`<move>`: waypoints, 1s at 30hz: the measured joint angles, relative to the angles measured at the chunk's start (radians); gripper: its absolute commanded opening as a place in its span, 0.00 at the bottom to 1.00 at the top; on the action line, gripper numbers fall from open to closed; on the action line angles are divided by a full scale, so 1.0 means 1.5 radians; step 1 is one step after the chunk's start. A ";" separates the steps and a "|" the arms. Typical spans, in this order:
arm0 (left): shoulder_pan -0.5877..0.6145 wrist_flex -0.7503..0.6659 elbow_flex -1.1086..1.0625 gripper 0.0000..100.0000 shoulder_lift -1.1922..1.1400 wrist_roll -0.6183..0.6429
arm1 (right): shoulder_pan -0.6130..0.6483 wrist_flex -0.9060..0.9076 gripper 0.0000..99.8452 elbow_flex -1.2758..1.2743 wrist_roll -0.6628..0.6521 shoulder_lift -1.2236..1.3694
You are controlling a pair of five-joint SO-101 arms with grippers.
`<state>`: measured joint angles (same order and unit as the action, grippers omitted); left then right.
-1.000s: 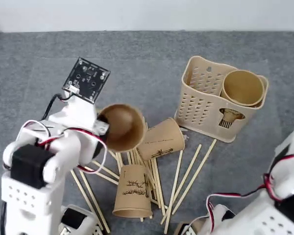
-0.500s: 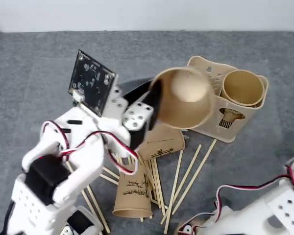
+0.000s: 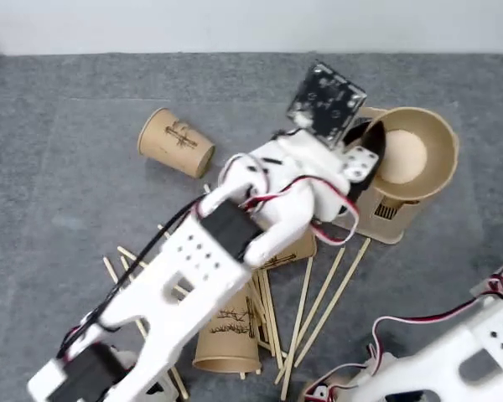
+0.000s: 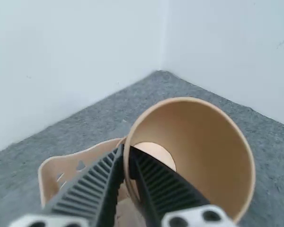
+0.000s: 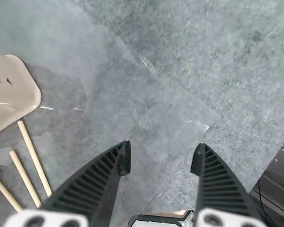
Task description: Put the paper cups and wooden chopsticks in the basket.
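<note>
My left gripper (image 3: 369, 163) is shut on the rim of a tan paper cup (image 3: 412, 153), holding it tilted over the right end of the beige slotted basket (image 3: 384, 219). In the left wrist view the fingers (image 4: 154, 182) pinch the cup (image 4: 199, 142) wall, with the basket (image 4: 61, 168) just below. Another cup (image 3: 174, 142) lies on its side at the back left. A third cup (image 3: 227, 333) lies near the front, and one more (image 3: 292, 249) pokes out from under the left arm. Wooden chopsticks (image 3: 318, 295) are scattered around them. My right gripper (image 5: 161, 161) hangs open above bare mat.
A grey mat (image 3: 84, 209) covers the table and a white wall runs along the back. The right arm (image 3: 453, 360) sits low at the front right corner. In the right wrist view, a basket corner (image 5: 12, 97) and chopstick ends (image 5: 32, 153) lie nearby.
The left arm has swung the held cup from above the pile rightward to the basket. The cup at the back left, hidden by the arm before, is now uncovered.
</note>
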<state>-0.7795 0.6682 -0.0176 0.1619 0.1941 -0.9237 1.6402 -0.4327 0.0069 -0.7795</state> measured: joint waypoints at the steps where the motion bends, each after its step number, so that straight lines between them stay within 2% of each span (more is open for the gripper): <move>1: 0.000 -0.003 0.017 0.01 -0.020 0.000 | 0.000 -0.006 0.22 -0.008 0.000 0.000; 13: 0.012 -0.010 0.220 0.01 -0.215 0.003 | -0.004 -0.031 0.22 -0.039 0.000 0.000; 30: 0.041 -0.010 0.263 0.01 -0.234 0.001 | -0.004 -0.031 0.22 -0.039 0.000 0.000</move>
<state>-0.7181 0.6529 0.3767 -0.1895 0.1956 -0.9298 1.5942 -0.4910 0.0069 -0.7795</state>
